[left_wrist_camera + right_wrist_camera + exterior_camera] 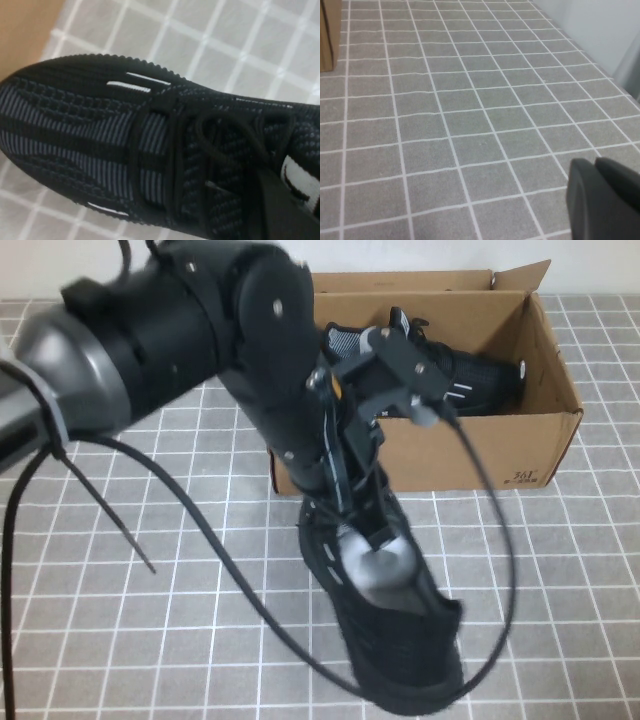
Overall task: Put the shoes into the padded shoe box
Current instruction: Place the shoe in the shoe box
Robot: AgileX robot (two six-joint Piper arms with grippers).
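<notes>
1 black knit lace-up sneaker [455, 375] already lies in the brown cardboard shoe box [470, 455]; the 2nd sneaker [395, 625] is just in front of the box, long axis pointing toward it. Left gripper [368, 508] is clamped on its collar, box straight ahead. Right gripper [605, 200] is parked over grey tiled mat [470, 100], fingers together.

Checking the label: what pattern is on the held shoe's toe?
Black knit with grey stripes and white dashes on the shoe, clearest in the left wrist view.
</notes>
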